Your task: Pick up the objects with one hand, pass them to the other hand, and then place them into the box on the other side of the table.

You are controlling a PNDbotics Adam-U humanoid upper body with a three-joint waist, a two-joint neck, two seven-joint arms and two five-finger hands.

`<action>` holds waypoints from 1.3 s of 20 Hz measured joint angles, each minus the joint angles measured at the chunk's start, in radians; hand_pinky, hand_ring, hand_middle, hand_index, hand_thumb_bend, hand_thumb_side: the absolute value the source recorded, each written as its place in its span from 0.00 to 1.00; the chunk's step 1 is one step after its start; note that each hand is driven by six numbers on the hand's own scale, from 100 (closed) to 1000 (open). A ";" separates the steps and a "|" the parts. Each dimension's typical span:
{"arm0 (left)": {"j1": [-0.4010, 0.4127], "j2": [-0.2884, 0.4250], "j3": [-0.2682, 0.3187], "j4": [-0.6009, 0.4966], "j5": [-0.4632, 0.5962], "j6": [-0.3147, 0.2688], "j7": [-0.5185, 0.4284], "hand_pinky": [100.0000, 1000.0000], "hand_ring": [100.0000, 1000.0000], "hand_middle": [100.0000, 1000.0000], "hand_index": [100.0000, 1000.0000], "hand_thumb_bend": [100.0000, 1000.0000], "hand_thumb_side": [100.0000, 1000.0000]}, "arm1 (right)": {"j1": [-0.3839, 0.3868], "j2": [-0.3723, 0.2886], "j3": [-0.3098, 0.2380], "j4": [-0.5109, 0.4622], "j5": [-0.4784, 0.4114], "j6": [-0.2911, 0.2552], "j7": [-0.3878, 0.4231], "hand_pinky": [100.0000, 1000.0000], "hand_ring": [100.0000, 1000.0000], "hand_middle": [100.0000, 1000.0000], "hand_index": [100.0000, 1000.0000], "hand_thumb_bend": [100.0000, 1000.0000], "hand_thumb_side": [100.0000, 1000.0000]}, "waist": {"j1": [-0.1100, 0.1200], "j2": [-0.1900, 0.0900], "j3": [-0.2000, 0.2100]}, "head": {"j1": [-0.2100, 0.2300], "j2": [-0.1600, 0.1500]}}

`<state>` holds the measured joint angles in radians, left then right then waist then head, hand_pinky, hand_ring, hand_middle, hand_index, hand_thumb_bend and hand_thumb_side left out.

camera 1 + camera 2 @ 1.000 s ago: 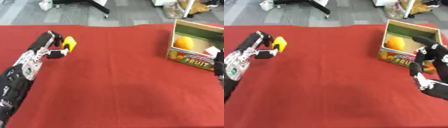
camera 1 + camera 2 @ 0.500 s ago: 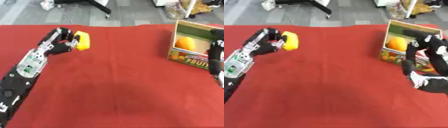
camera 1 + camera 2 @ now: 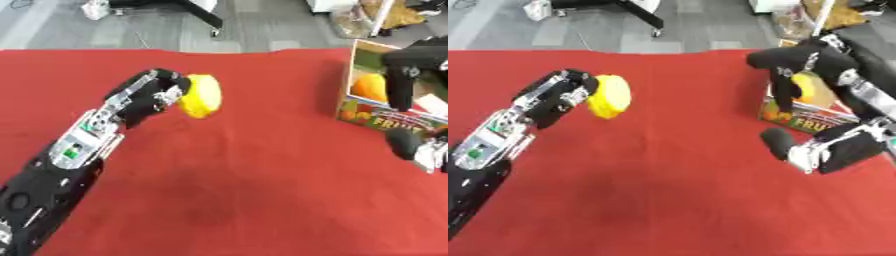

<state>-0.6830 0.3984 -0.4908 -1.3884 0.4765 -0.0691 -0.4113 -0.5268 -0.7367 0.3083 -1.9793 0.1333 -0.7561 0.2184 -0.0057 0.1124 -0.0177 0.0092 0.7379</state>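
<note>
The left hand [image 3: 150, 95] reaches in from the lower left of the frame, its arm running diagonally up toward the centre left, with its fingers curled round a yellow object [image 3: 200, 96]. That object is rounded and somewhat flattened, held on edge just right of the fingers and raised above the red cloth [image 3: 245, 190] that covers the bench.

At the right edge of the frame stands the fruit box [image 3: 802, 117], a cardboard carton with the word FRUIT printed on its front wall and its top open. An orange fruit [image 3: 368, 88] lies inside it, near the left wall.

The right hand [image 3: 794, 67] shows in the upper right of the right eye view, over the box, with its dark fingers hanging down in front of the box's opening; they look relaxed and hold nothing. Below them, the silver and black thumb [image 3: 833, 150] crosses the right middle of the frame.

The yellow object and the box are well apart, with bare red cloth between them. Beyond the bench's far edge, grey floor [image 3: 262, 25] fills the top of the frame.
</note>
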 measured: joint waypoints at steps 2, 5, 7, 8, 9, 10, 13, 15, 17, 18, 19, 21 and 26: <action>0.005 0.000 -0.024 -0.039 0.033 0.022 -0.012 0.58 0.40 0.28 0.39 0.00 0.41 | -0.019 0.000 0.013 0.000 0.039 0.008 -0.007 0.00 0.21 0.19 0.92 0.16 0.30 | 0.000 0.000 0.002 | -0.002 0.000; 0.006 0.001 -0.047 -0.087 0.070 0.049 -0.023 0.58 0.40 0.28 0.39 0.00 0.41 | -0.038 0.001 0.029 0.000 0.084 0.022 -0.028 0.00 0.19 0.16 0.92 0.18 0.31 | 0.000 0.000 0.005 | -0.003 0.000; 0.006 0.002 -0.058 -0.110 0.089 0.063 -0.028 0.58 0.40 0.28 0.39 0.00 0.42 | -0.049 0.001 0.041 0.000 0.106 0.024 -0.040 0.00 0.19 0.17 0.92 0.21 0.31 | 0.000 0.000 0.005 | -0.005 0.001; 0.006 0.004 -0.063 -0.121 0.095 0.069 -0.030 0.58 0.40 0.28 0.39 0.00 0.42 | -0.055 0.002 0.047 0.000 0.114 0.022 -0.044 0.00 0.17 0.17 0.92 0.22 0.32 | 0.000 0.000 0.005 | -0.007 0.002; 0.006 0.005 -0.067 -0.130 0.102 0.074 -0.032 0.58 0.40 0.28 0.39 0.00 0.41 | -0.064 0.002 0.053 0.000 0.121 0.019 -0.048 0.00 0.15 0.17 0.92 0.23 0.32 | 0.000 0.001 0.006 | -0.008 0.004; 0.006 0.005 -0.070 -0.140 0.107 0.078 -0.033 0.58 0.40 0.28 0.39 0.00 0.41 | -0.072 0.003 0.059 0.000 0.127 0.015 -0.052 0.00 0.15 0.17 0.92 0.23 0.32 | 0.000 0.001 0.006 | -0.010 0.006; 0.004 0.005 -0.080 -0.164 0.124 0.090 -0.036 0.58 0.40 0.28 0.39 0.00 0.41 | -0.099 0.010 0.074 0.000 0.142 -0.004 -0.059 0.00 0.16 0.16 0.91 0.27 0.32 | 0.000 0.001 0.006 | -0.012 0.008; 0.002 0.004 -0.086 -0.177 0.134 0.098 -0.037 0.58 0.40 0.28 0.39 0.00 0.41 | -0.111 0.011 0.080 0.000 0.154 -0.016 -0.065 0.00 0.15 0.15 0.87 0.29 0.31 | 0.000 0.001 0.007 | -0.013 0.008; -0.002 0.004 -0.090 -0.188 0.139 0.105 -0.039 0.58 0.40 0.28 0.39 0.00 0.41 | -0.117 0.013 0.086 0.000 0.167 -0.025 -0.070 0.00 0.15 0.14 0.81 0.29 0.31 | 0.000 0.001 0.007 | -0.015 0.008; -0.003 0.004 -0.092 -0.191 0.139 0.108 -0.039 0.58 0.40 0.28 0.39 0.00 0.41 | -0.117 0.015 0.089 0.000 0.174 -0.029 -0.071 0.00 0.14 0.13 0.79 0.29 0.31 | 0.000 0.001 0.008 | -0.016 0.008; -0.004 0.004 -0.094 -0.194 0.139 0.111 -0.041 0.58 0.40 0.28 0.39 0.00 0.41 | -0.117 0.018 0.093 0.000 0.180 -0.032 -0.072 0.00 0.14 0.13 0.76 0.29 0.32 | 0.000 0.001 0.008 | -0.016 0.008; -0.006 0.006 -0.100 -0.194 0.139 0.115 -0.045 0.58 0.40 0.28 0.39 0.00 0.41 | -0.120 0.019 0.103 0.000 0.190 -0.041 -0.065 0.00 0.14 0.12 0.75 0.28 0.33 | 0.000 0.001 0.009 | -0.019 0.008; -0.016 0.009 -0.112 -0.195 0.139 0.124 -0.053 0.58 0.40 0.28 0.39 0.00 0.41 | -0.139 0.029 0.123 0.000 0.204 -0.062 -0.023 0.00 0.12 0.12 0.71 0.27 0.34 | 0.000 0.001 0.013 | -0.022 0.008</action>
<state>-0.6985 0.4079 -0.6023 -1.5832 0.6150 0.0546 -0.4643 -0.6655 -0.7072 0.4313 -1.9795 0.3378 -0.8180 0.1959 -0.0057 0.1130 -0.0051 -0.0126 0.7457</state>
